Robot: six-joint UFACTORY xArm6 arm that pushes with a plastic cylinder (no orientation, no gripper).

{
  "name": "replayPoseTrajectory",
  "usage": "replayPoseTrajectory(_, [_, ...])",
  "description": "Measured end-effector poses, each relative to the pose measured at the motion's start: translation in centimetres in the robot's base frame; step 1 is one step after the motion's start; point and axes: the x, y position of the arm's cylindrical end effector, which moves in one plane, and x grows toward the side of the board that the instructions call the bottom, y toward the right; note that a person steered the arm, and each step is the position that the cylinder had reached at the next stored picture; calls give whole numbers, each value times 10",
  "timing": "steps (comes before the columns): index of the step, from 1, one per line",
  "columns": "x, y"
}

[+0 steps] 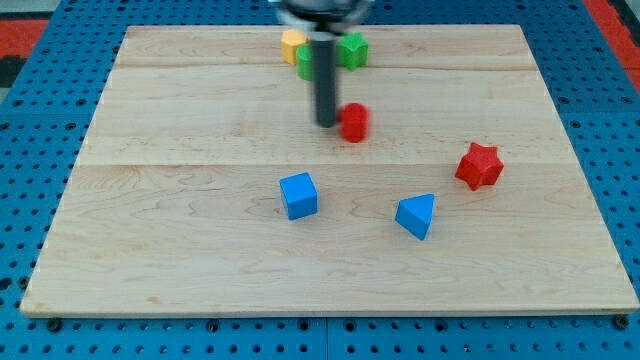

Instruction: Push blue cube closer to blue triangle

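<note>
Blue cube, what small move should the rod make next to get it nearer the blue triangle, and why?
Probably bring my tip down to the view's left of the blue cube. It now sits above the cube, beside the red block, while the blue triangle lies to the cube's right.

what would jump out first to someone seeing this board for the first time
The eye goes first to the dark rod coming down from the view's top centre, my tip resting just left of a small red block. Below it sit the blue cube and, apart to its right, the blue triangle, with a red star-shaped block further right. Yellow and green blocks cluster behind the rod at the top edge.
</note>
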Motion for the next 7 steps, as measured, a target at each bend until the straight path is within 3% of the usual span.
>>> replayPoseTrajectory(1, [-1, 18])
replayPoseTrajectory(2, [27, 82])
replayPoseTrajectory(4, [27, 79])
replayPoseTrajectory(5, [37, 60])
replayPoseTrajectory(7, [36, -96])
